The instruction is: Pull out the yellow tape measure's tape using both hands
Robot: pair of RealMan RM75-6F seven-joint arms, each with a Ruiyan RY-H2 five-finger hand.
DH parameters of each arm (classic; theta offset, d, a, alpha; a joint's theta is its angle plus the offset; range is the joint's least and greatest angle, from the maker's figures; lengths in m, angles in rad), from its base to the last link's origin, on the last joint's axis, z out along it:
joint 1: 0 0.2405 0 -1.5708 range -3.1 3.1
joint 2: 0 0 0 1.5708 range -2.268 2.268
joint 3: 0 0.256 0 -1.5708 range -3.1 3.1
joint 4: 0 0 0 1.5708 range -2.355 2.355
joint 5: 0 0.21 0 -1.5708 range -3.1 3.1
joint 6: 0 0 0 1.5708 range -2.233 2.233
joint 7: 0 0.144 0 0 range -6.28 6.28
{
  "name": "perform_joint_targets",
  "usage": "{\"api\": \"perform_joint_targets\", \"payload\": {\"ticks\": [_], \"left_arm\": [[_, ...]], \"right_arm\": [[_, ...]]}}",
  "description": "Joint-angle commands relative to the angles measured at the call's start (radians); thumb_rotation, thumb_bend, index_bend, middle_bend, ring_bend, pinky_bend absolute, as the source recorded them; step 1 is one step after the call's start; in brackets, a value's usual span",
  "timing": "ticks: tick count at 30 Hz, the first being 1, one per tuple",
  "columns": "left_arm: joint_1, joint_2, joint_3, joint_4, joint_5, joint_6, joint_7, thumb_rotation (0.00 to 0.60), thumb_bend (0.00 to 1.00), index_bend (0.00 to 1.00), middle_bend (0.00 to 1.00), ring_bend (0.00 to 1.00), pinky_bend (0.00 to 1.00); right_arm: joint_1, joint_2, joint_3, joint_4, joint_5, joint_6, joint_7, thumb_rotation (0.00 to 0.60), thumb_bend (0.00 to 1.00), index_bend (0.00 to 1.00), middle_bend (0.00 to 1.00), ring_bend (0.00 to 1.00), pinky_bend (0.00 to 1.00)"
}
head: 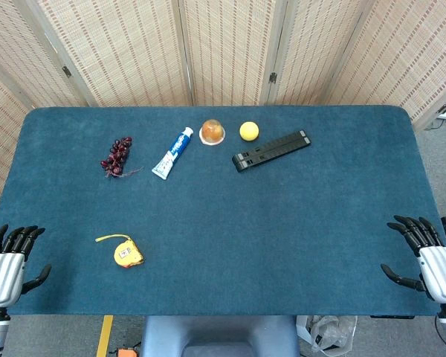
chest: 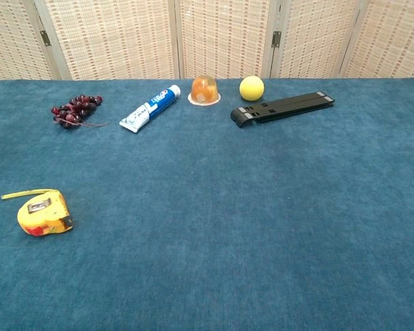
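**Both hands idle at the table's near corners, tape measure untouched**

The yellow tape measure (head: 128,254) lies flat on the blue-carpeted table (head: 282,223), toward the near left part of it, with a short curl of yellow tape (head: 108,238) already sticking out of the case on the far left side. In the chest view the same tape measure (chest: 45,214) shows a small window on its top face and a red patch at its near edge.

The left hand (head: 7,264) sits at the near left corner of the table, left of the tape measure and apart from it. Its fingers are spread and stretched away from the robot, thumb out to the side, and it holds nothing. The right hand (head: 424,256) sits at the near right corner, well apart from the tape measure, likewise spread wide and holding nothing. Neither hand shows in the chest view.

Far beyond the tape measure a row of things runs across the table: a bunch of dark red grapes (head: 117,155), a blue and white toothpaste tube (head: 172,153), a clear fruit jelly cup (head: 212,132), a yellow ball (head: 249,131) and a black folding stand (head: 271,150) lying flat. Behind the table stands a woven folding screen (head: 230,44).
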Motion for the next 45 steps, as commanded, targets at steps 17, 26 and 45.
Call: {"api": "perform_joint_targets", "payload": {"ticks": [17, 26, 45], "left_arm": [[-0.066, -0.020, 0.010, 0.054, 0.089, -0.056, -0.017, 0.600, 0.31, 0.22, 0.21, 0.17, 0.04], [-0.140, -0.065, 0.042, 0.116, 0.159, -0.156, -0.044, 0.600, 0.31, 0.19, 0.21, 0.17, 0.04], [-0.274, -0.227, 0.073, 0.307, 0.221, -0.307, 0.014, 0.600, 0.31, 0.10, 0.13, 0.11, 0.03]], "right_arm": [[-0.014, 0.025, -0.006, -0.016, -0.016, 0.028, -0.006, 0.600, 0.28, 0.18, 0.15, 0.09, 0.03], [-0.020, 0.032, -0.006, -0.023, -0.021, 0.042, -0.007, 0.600, 0.28, 0.18, 0.15, 0.09, 0.03], [-0.018, 0.037, -0.002, -0.035, -0.015, 0.034, -0.015, 0.600, 0.28, 0.18, 0.15, 0.09, 0.03]]}}
